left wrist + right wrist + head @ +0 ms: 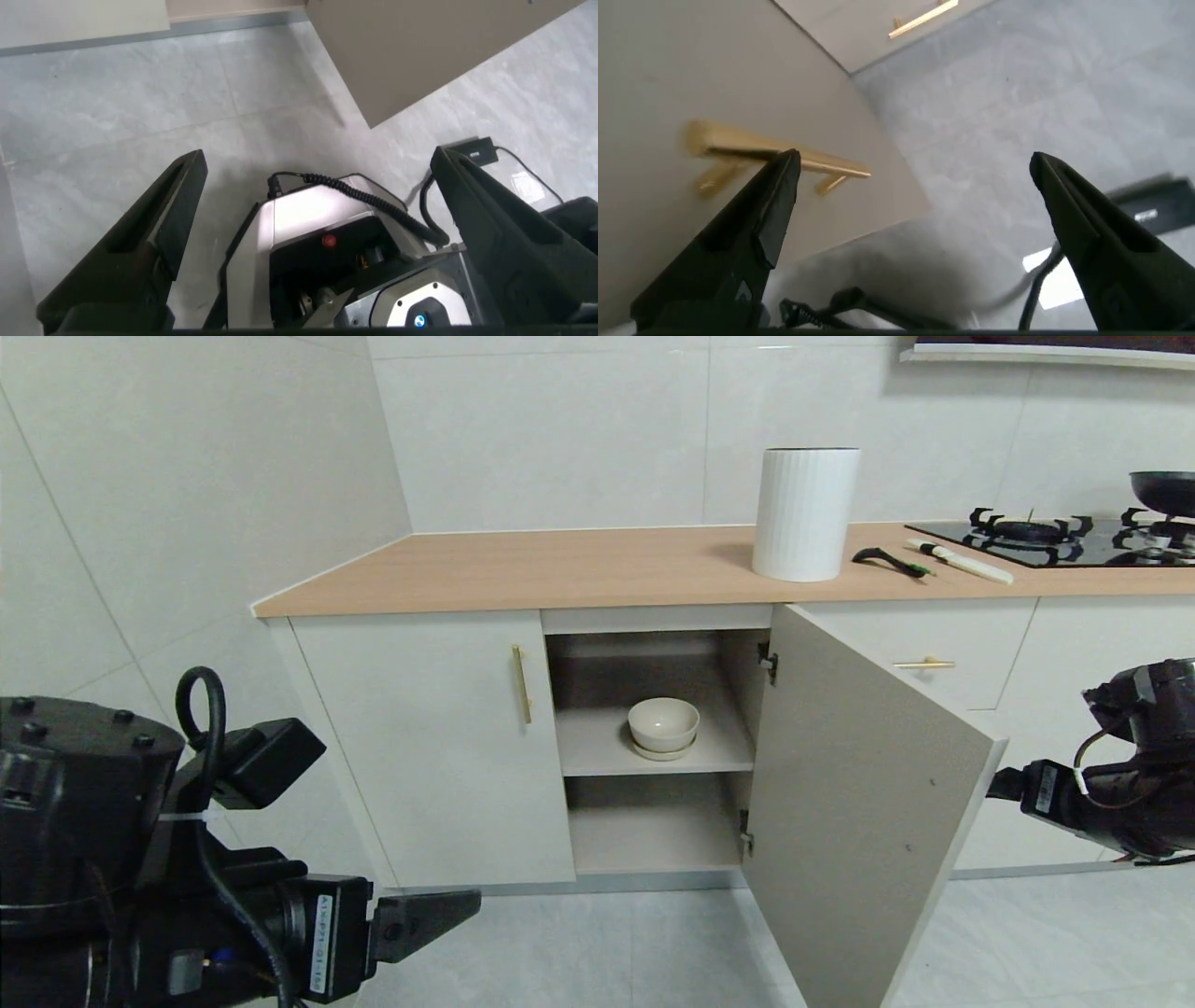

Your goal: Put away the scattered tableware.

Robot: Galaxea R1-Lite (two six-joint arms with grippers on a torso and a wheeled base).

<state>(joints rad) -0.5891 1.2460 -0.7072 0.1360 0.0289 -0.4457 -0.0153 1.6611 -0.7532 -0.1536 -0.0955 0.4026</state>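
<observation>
Grey floor tiles (607, 943) lie nearest; low over them at the near left, the left hand (318, 163) hangs wide open, gripping nothing. At the right, the right hand (915, 177) — also spread open — sits just beside the gold handle (775, 154) of the swung-open cabinet door (859, 784). Farther in, a bowl (663, 721) rests on a plate (663, 753) on the upper shelf (597, 747). Beyond, the counter (560, 565) carries a white ribbed canister (805, 513) and a black utensil (892, 561) — the stove (1046, 537) at far right.
</observation>
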